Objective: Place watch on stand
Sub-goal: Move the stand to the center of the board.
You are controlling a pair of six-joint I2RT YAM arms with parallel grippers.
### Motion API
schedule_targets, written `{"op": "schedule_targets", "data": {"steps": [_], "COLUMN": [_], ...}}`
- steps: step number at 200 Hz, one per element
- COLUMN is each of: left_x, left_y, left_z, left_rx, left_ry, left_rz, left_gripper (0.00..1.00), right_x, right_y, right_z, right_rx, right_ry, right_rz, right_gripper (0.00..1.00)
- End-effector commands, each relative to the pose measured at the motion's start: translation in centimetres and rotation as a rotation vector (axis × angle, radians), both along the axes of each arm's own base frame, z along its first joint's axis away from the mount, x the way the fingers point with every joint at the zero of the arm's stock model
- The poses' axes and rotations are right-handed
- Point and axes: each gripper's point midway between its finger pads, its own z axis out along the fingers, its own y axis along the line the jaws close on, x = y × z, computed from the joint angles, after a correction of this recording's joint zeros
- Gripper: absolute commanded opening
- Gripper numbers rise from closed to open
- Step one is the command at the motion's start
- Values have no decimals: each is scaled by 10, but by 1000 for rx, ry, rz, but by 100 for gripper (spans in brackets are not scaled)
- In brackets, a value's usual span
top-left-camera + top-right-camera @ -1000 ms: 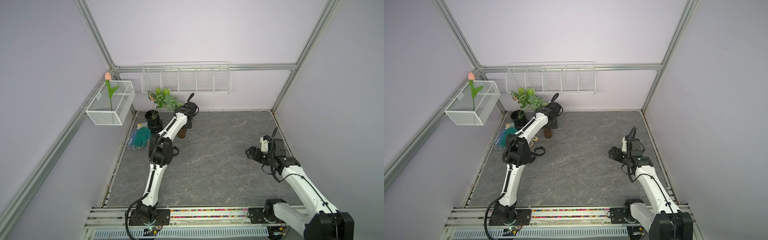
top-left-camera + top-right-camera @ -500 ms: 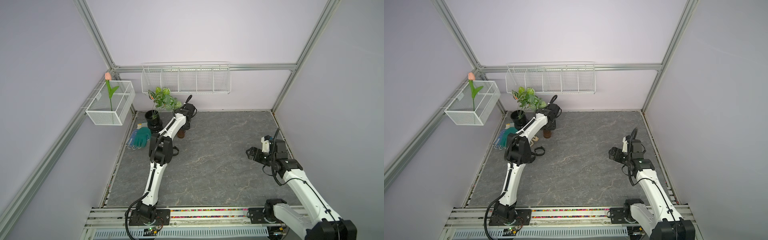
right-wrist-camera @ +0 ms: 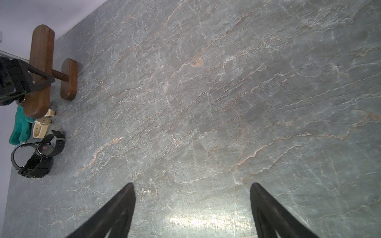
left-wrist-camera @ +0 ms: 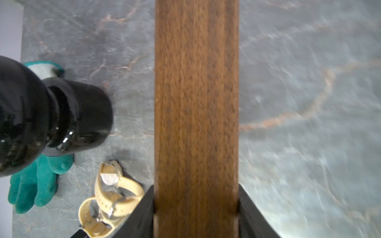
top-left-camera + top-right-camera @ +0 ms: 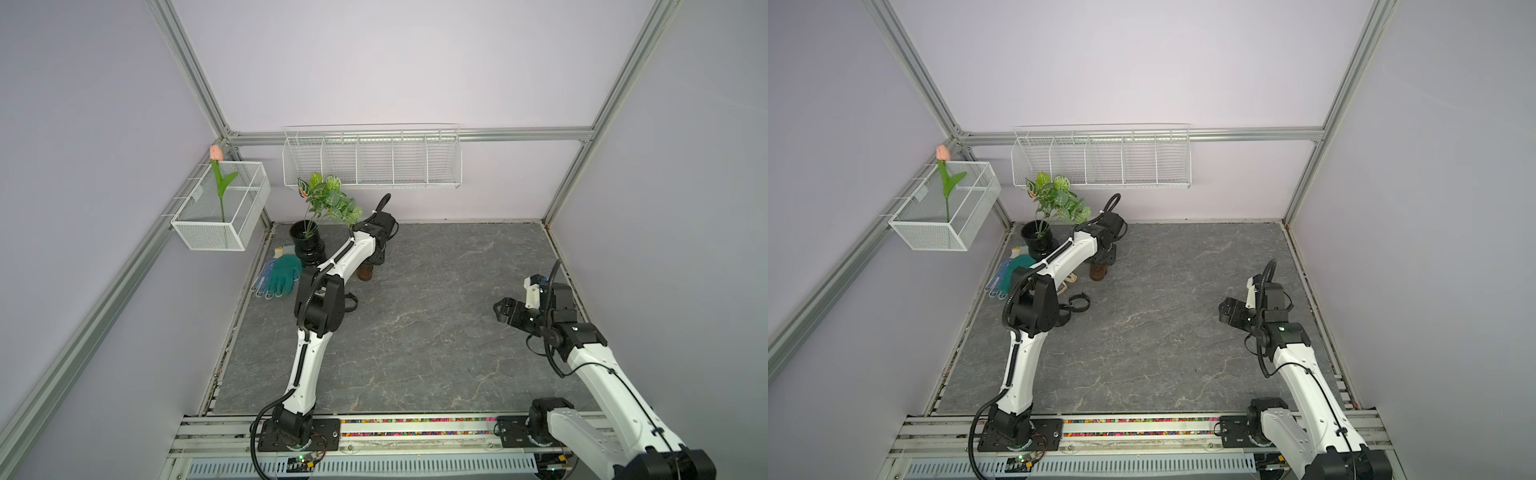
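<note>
The left tool (image 4: 195,195) is clenched across the stand (image 4: 195,92), a finger on each side of its wooden bar. The right tool (image 3: 192,185) hangs released, well apart from the stand. A cream watch (image 4: 109,177) lies on the table (image 3: 206,103) just beside the stand's end, with a black watch (image 3: 44,149) a little farther off. Either looks light, with a soft looped strap — better pinched across the strap than on the smooth face.
</note>
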Motion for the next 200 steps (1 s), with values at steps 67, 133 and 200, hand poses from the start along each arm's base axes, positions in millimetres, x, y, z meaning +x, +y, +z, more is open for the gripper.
{"op": "schedule_targets", "data": {"steps": [67,133,200], "left_x": [-91,-158,-182], "left_y": [-115,-146,-141], "left_z": [7,10,-12], "left_rx": [-50,-63,60], "left_ry": [17,30,109], "left_rz": [-705,-1137,-1195], "left_gripper": [41,43,55], "right_x": [-10,-16,-12], "right_y": [-5,-4,-2], "right_z": [-4,-10,-12], "right_rx": [-27,-9,5], "right_ry": [0,26,50], "right_rz": [-19,-29,-29], "right_gripper": [88,88,88]}}
